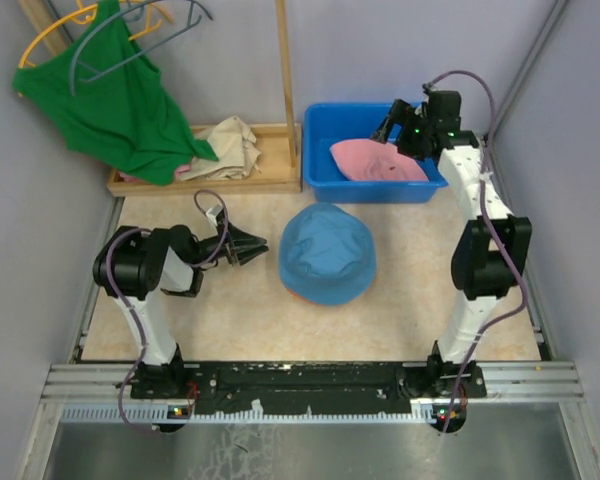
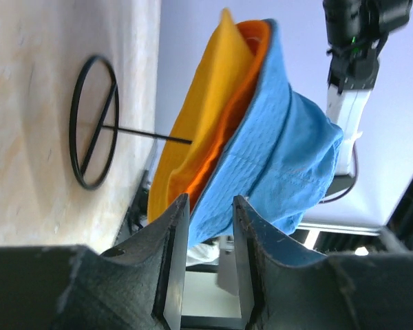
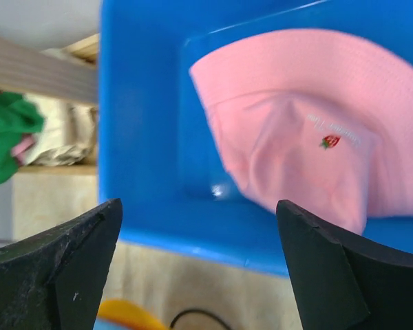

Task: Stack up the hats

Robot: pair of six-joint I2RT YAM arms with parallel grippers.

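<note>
A light blue hat (image 1: 327, 252) lies crown-up mid-table, on top of a bright orange hat (image 2: 237, 103) and a yellow-orange hat (image 2: 193, 137); in the left wrist view the light blue hat (image 2: 282, 158) covers both only partly. A pink hat (image 1: 375, 160) lies in the blue bin (image 1: 325, 125) at the back. My left gripper (image 1: 260, 245) is low, just left of the stack, narrowly open and empty (image 2: 210, 203). My right gripper (image 1: 392, 125) hovers over the bin, wide open and empty (image 3: 199, 206), above the pink hat (image 3: 310, 124).
A wooden rack base (image 1: 270, 180) at the back left holds a beige cloth (image 1: 230, 145). A green tank top (image 1: 130, 110) hangs on a hanger above it. A black wire ring stand (image 2: 93, 124) lies under the stack. Walls close in on both sides.
</note>
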